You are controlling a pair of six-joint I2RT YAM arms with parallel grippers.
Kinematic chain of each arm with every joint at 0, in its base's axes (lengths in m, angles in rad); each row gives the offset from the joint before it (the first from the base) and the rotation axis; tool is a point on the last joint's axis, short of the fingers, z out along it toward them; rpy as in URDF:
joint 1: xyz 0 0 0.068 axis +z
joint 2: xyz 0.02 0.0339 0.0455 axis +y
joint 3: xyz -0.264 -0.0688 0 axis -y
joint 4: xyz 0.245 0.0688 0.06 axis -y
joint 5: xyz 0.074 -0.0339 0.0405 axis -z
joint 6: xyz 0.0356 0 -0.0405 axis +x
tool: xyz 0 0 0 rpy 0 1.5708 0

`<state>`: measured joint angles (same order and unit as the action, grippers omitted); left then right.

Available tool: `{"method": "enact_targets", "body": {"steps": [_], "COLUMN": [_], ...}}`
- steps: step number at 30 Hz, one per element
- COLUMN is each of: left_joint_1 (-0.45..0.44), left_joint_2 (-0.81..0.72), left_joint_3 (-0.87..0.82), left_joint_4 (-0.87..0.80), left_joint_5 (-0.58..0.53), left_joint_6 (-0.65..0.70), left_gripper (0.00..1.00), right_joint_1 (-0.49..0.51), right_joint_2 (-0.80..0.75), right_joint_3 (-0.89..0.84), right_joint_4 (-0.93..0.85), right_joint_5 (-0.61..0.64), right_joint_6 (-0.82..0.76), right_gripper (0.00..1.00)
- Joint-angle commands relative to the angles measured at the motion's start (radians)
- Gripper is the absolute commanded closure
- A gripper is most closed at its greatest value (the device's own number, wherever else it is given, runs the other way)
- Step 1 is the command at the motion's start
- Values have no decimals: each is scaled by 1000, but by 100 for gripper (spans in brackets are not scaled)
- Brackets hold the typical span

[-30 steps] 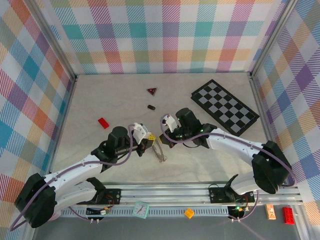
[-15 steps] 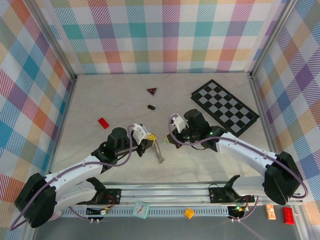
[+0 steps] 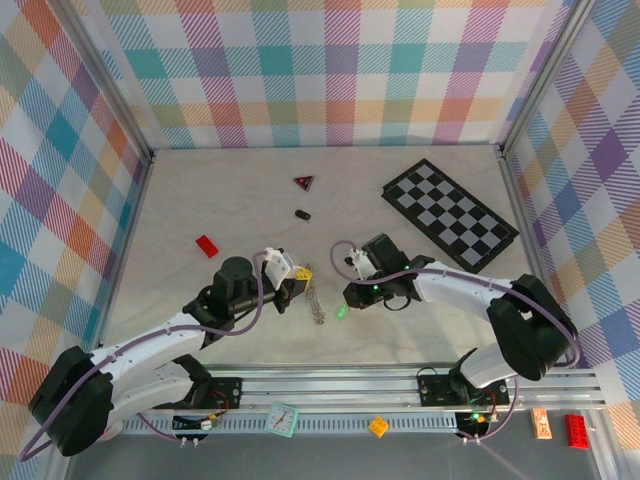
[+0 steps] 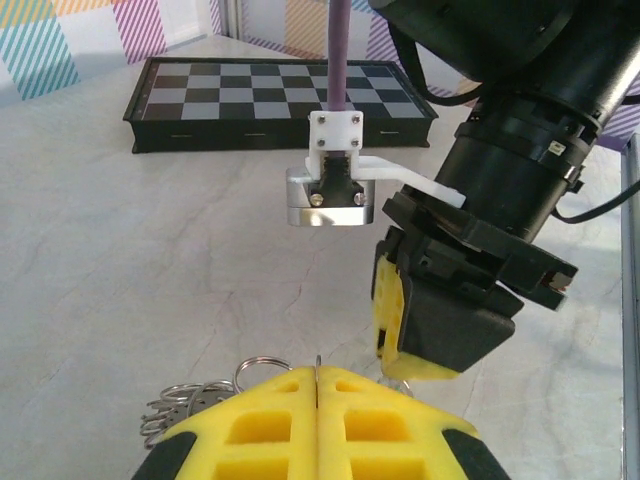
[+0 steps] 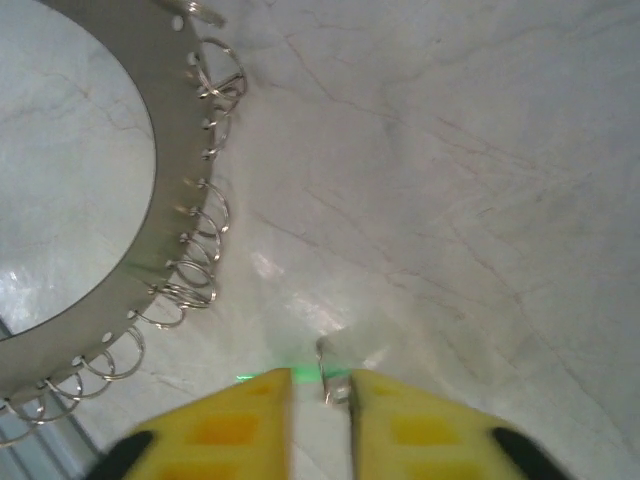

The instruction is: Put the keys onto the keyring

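The keyring (image 3: 316,300) is a thin grey metal band with tiny wire loops strung along its edge. My left gripper (image 3: 303,285) is shut on the band, whose thin edge (image 4: 318,366) pokes out between the yellow fingers (image 4: 270,420). Several loops (image 4: 195,398) hang to their left. My right gripper (image 3: 347,297) is just right of the ring, low over the table. Its jaws (image 5: 320,400) stand a little apart, open. A tiny blurred silvery piece (image 5: 336,384) sits in the gap against the right-hand finger (image 5: 410,420).
A black-and-white chequered board (image 3: 450,215) lies at the back right. A dark red triangle (image 3: 304,182) and a small black oval piece (image 3: 302,214) lie behind the grippers, and a red brick (image 3: 207,246) lies to the left. A small green object is at the right gripper's fingertips.
My right gripper has dropped towards the table near the ring, and its jaws have parted. The left gripper and the keyring have stayed in place.
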<state>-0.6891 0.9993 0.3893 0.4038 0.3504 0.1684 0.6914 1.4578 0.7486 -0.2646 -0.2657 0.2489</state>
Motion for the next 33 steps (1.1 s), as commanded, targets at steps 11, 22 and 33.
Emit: {"method": "enact_targets", "body": {"steps": [11, 22, 33], "left_joint_1": [-18, -18, -18], "left_joint_2": [5, 4, 3], "left_joint_3": [-43, -62, -67], "left_joint_4": [153, 184, 185], "left_joint_5": [42, 59, 67], "left_joint_6": [-12, -4, 1], "left_gripper": [100, 100, 100], "right_joint_1": [-14, -14, -13], "right_joint_2": [-278, -90, -22], "right_joint_3": [-231, -101, -47], "right_joint_4": [604, 627, 630], "right_joint_5": [-315, -474, -505], "right_joint_6": [-466, -484, -479], "right_gripper": [55, 63, 69]}}
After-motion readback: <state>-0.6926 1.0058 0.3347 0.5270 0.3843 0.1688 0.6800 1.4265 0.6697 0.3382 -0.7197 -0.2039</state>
